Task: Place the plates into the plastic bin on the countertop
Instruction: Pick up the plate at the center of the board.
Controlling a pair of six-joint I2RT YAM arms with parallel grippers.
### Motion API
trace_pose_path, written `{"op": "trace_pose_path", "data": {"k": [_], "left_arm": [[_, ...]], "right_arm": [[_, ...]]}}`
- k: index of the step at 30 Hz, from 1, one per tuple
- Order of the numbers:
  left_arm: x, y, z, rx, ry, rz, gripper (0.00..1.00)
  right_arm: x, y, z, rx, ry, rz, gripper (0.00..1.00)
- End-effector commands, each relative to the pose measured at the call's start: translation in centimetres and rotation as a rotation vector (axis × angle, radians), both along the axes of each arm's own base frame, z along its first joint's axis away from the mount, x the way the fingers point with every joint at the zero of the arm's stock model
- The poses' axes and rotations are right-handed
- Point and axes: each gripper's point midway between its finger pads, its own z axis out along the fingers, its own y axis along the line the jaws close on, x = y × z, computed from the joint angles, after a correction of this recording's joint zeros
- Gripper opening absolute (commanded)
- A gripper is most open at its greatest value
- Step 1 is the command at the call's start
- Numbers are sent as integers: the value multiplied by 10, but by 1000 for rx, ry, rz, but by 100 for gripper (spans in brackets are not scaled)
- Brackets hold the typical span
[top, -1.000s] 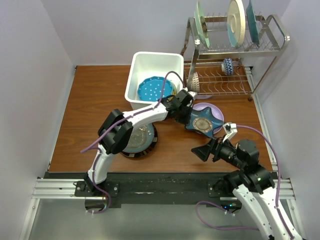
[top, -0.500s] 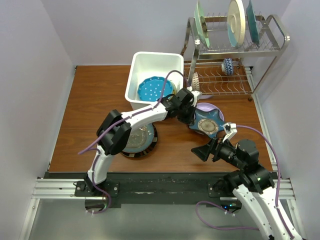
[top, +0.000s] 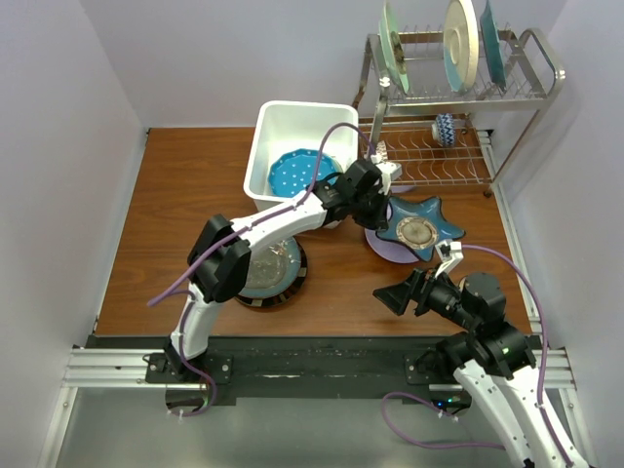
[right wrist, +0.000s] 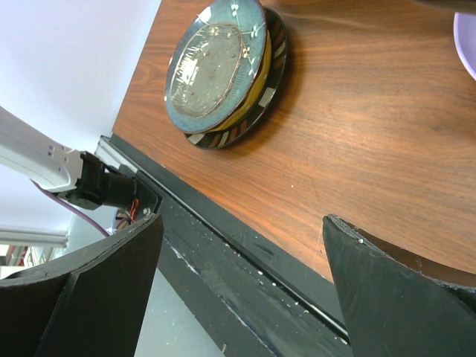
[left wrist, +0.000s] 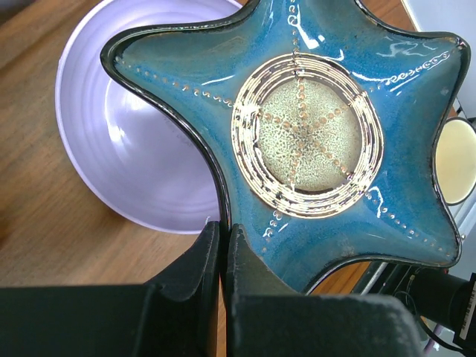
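Plates are partly transferred at this point. One blue dotted plate [top: 297,174] lies flat inside the white bin [top: 283,119], which stands at the far side of the surface [top: 175,214]. We count this as the only finished placement that the views show.

The left hand [left wrist: 223,234] is closed on the rim of the blue star plate [left wrist: 327,141], pinching it at the tip of one of its arms. The star plate hangs just right of the bin, partly over the lilac plate [left wrist: 141,149], which rests on the surface. We judge the star plate to be lifted clear of the lilac one, though any contact between them is hidden.

The right hand [right wrist: 244,219] hovers near the front edge, spread wide and holding nothing.

Remaining work, as we judge it:
1. Carry the star plate over the bin's rim and set it inside.
2. Move the lilac plate.
3. Move the stack [right wrist: 223,71] at the front left, where a dark teal plate sits on a yellow-edged one and a striped one.

Plates standing in the wire rack [top: 526,88] are not part of the job.
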Motion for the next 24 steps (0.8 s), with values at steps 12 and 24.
{"op": "trace_pose_path", "data": {"k": [12,24], "left_arm": [[2,6,163,-257,-279,5,0],[1,35,196,-269,-339,66,0]], "right_arm": [[2,0,9,22,-36,-8,91],[2,2,7,26,-28,-2,91]]}}
